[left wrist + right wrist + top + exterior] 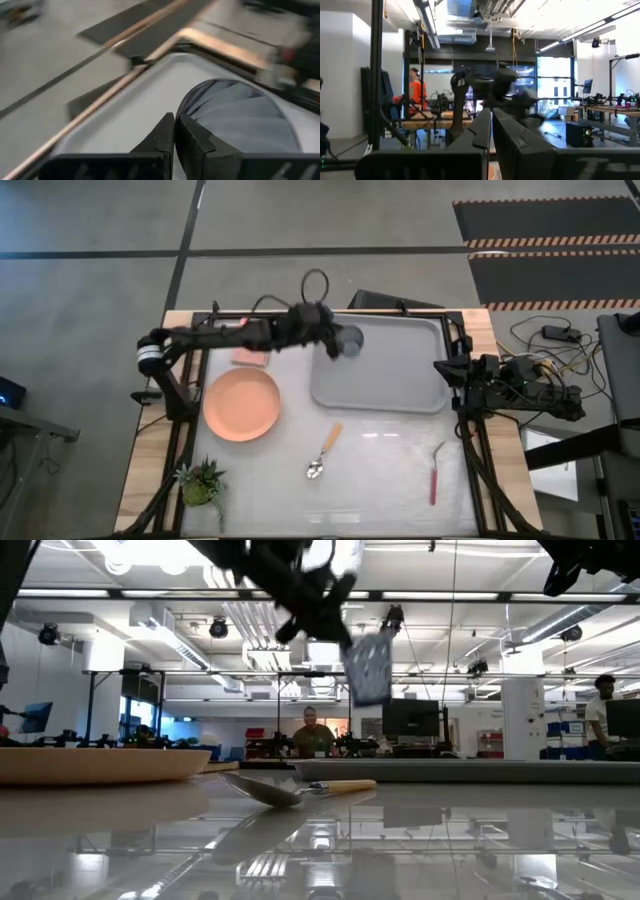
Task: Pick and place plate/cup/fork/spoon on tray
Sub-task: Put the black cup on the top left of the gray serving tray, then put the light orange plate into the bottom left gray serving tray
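My left gripper (334,348) is shut on the dark blue-grey cup (350,340), above the far left corner of the light-grey tray (390,380). In the low view the cup (370,668) hangs tilted, well above the table. The salmon-orange plate (241,404) lies on the table left of the tray. Nearer the front edge lie the orange-handled spoon (323,452) and the red-handled fork (436,472). My right gripper (441,367) waits shut at the tray's right edge, holding nothing. My left gripper pinches the cup's wall at its rim (179,114), one finger (197,142) seemingly inside the cup and the other (161,137) outside. The fingers come from the table's left, slanting down. The cup is lifted clear of the tray, tilted, its mouth turned toward the wrist.
A pink rectangular pad (250,356) lies beyond the plate, under the left arm. A small potted plant (200,485) stands at the near left corner. People show in the room behind the table.
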`<act>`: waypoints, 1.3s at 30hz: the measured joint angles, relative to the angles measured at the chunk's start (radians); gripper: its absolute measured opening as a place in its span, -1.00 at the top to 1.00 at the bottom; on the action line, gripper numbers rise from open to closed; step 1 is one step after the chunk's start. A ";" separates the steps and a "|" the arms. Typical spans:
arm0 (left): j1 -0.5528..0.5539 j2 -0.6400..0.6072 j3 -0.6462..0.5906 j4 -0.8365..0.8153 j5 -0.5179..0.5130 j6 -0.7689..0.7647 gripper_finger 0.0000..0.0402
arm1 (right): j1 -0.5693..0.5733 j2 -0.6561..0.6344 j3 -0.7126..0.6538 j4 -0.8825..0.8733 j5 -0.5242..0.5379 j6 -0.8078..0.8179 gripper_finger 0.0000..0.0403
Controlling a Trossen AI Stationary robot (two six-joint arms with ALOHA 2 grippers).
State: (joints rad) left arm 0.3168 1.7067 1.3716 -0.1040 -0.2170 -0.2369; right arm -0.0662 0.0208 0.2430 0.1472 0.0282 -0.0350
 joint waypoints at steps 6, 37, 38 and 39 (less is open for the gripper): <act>0.164 0.051 -0.027 0.003 0.083 -0.064 1.00 | 0.000 0.006 0.008 -0.020 0.000 0.001 0.96; 0.231 0.140 -0.073 0.075 0.081 -0.125 0.69 | 0.000 0.006 0.012 -0.016 0.000 0.012 0.96; 0.231 0.140 -0.073 0.075 0.081 -0.125 0.68 | 0.000 0.006 0.012 -0.015 -0.001 0.012 0.96; 0.231 0.140 -0.073 0.075 0.081 -0.125 0.67 | 0.000 0.006 0.012 -0.015 0.000 0.014 0.96</act>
State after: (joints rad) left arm 0.5483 1.8469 1.2987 -0.0288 -0.1364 -0.3614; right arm -0.0662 0.0273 0.2555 0.1322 0.0277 -0.0209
